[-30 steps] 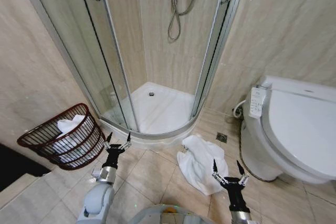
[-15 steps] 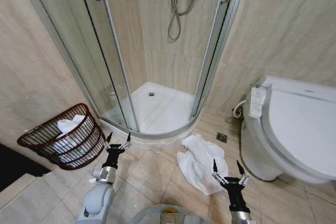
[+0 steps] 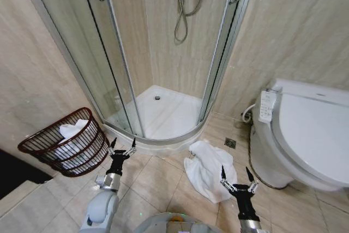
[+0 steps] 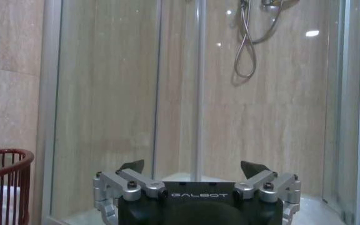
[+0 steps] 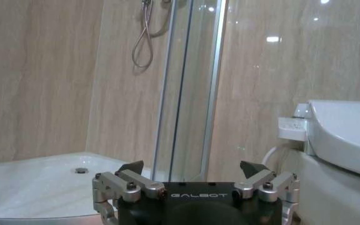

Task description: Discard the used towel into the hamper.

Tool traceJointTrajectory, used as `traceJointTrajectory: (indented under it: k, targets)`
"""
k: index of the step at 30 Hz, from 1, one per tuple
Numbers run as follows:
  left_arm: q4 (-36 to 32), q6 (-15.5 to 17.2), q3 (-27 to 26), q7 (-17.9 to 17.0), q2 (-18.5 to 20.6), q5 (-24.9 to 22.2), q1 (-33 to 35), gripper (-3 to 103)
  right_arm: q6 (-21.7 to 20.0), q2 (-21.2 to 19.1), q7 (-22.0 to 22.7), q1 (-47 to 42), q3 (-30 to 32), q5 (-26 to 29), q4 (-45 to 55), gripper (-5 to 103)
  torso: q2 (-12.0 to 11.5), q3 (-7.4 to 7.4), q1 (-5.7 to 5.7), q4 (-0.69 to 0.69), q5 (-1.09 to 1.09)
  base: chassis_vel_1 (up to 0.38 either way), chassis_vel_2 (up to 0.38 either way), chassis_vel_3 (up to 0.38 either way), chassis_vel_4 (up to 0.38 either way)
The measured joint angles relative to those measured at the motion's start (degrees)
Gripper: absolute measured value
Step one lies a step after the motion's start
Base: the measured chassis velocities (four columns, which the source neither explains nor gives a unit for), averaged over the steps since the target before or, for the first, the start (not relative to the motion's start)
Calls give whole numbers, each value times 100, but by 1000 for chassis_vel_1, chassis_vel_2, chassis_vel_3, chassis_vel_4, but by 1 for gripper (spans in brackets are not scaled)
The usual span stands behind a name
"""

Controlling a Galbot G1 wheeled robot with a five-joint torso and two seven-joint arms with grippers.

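Note:
A crumpled white towel (image 3: 206, 168) lies on the tiled floor between the shower base and the toilet. The hamper (image 3: 68, 142), a dark reddish-brown wire basket, leans against the left wall with white cloth inside; its rim (image 4: 5, 164) also appears in the left wrist view. My left gripper (image 3: 122, 144) is held up, open and empty, just right of the hamper. My right gripper (image 3: 235, 174) is open and empty too, raised just beside the towel's near right edge. Both wrist views show open fingers (image 4: 131, 165) (image 5: 131, 166) holding nothing.
A curved glass shower enclosure (image 3: 158, 69) with a white base (image 3: 163, 114) stands straight ahead. A white toilet (image 3: 305, 135) fills the right side. A floor drain (image 3: 230, 143) sits by the towel. Bare floor tiles (image 3: 152, 181) lie between my arms.

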Motion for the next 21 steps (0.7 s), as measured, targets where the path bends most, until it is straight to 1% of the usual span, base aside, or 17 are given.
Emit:
traceJointTrajectory:
  k: [2, 3, 4, 5, 6, 7, 8, 10, 11, 12, 13, 15, 16, 17, 18, 20, 21]
  targets:
    - [-15, 45, 1, -9, 23, -27, -18, 100, -53, 25, 1, 20, 20, -6, 10, 100, 0, 0, 0, 2, -1, 0, 0, 0, 0]
    - [-15, 45, 1, -9, 23, -27, -18, 100, -53, 25, 1, 20, 20, -6, 10, 100, 0, 0, 0, 2, -1, 0, 0, 0, 0]
    - [-50, 122, -1, -33, 67, -75, -58, 100, -157, 75, 19, 60, 62, -28, 30, 100, 0, 0, 0, 1, -1, 0, 0, 0, 0]
    - [-176, 453, -15, -138, 247, -290, -211, 100, -442, 210, 82, 193, 188, -105, 111, 100, 0, 1, 0, 2, -1, 0, 0, 0, 0]
    - [-245, 601, -32, -197, 392, -552, -379, 100, -928, 443, 190, 410, 385, -242, 242, 100, 1, 0, 0, -3, 2, 0, 0, 0, 0]
    - [-245, 601, -32, -197, 392, -552, -379, 100, -928, 443, 190, 410, 385, -242, 242, 100, 1, 0, 0, -3, 2, 0, 0, 0, 0]
    - [-245, 618, -42, -197, 425, -609, -403, 100, -1178, 562, 247, 517, 489, -312, 315, 100, 1, 1, 1, -1, -3, 0, 0, 0, 0]
    - [-239, 618, -71, -170, 463, -638, -420, 100, -1526, 707, 286, 679, 644, -364, 431, 100, 0, 1, 0, 0, 2, 0, 0, 0, 0]
    - [-223, 610, -73, -161, 480, -638, -421, 100, -1617, 702, 185, 762, 737, -270, 533, 100, 0, 1, 1, -1, 1, 0, 0, 0, 0]
    - [-223, 610, -73, -161, 480, -638, -421, 100, -1617, 702, 185, 762, 737, -270, 533, 100, 0, 1, 1, -1, 1, 0, 0, 0, 0]
    - [-206, 599, -70, -154, 495, -641, -420, 100, -1665, 698, 70, 809, 808, -211, 616, 100, 1, 0, 0, 5, -4, 0, 0, 0, 0]
    - [-158, 584, -46, -135, 567, -658, -410, 100, -1729, 706, -285, 834, 938, -34, 657, 100, 1, 1, 1, 0, 0, 0, 0, 0, 0]
    - [-127, 566, -34, -117, 616, -660, -410, 100, -1738, 648, -435, 819, 971, 115, 674, 100, 1, 0, 1, 1, 2, 0, 0, 0, 0]
    - [-127, 566, -34, -117, 616, -660, -410, 100, -1738, 648, -435, 819, 971, 115, 674, 100, 1, 0, 1, 1, 2, 0, 0, 0, 0]
    - [-83, 534, -27, -82, 667, -661, -417, 100, -1755, 534, -563, 771, 991, 284, 694, 100, 1, 0, 1, -1, -2, 0, 0, 0, 0]
    - [-14, 495, -19, -12, 735, -656, -423, 100, -1803, 244, -781, 656, 997, 623, 733, 100, 1, 0, 0, -1, 1, 0, 0, 0, 0]
    - [-14, 495, -19, -12, 735, -656, -423, 100, -1803, 244, -781, 656, 997, 623, 733, 100, 1, 0, 0, -1, 1, 0, 0, 0, 0]
